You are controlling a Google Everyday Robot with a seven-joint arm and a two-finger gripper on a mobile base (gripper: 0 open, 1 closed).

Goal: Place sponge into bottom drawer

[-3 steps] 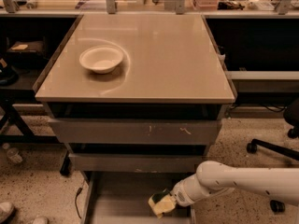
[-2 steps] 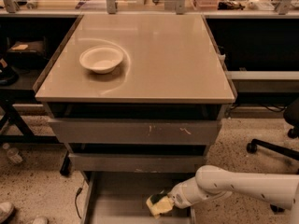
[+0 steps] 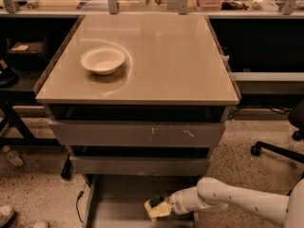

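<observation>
The sponge is a small block with a dark green top and yellow foam base. It sits at the tip of my gripper, over the grey floor of the pulled-out bottom drawer, towards its right side. My white arm reaches in from the lower right, low and nearly level. The gripper is closed on the sponge. I cannot tell whether the sponge touches the drawer floor.
A white bowl stands on the beige cabinet top. The scratched-front drawer and middle drawer are above the open one. A black chair base is at the right, a table leg at the left.
The gripper has moved the sponge slightly left and lower over the bottom drawer. The bowl and drawers have not moved.
</observation>
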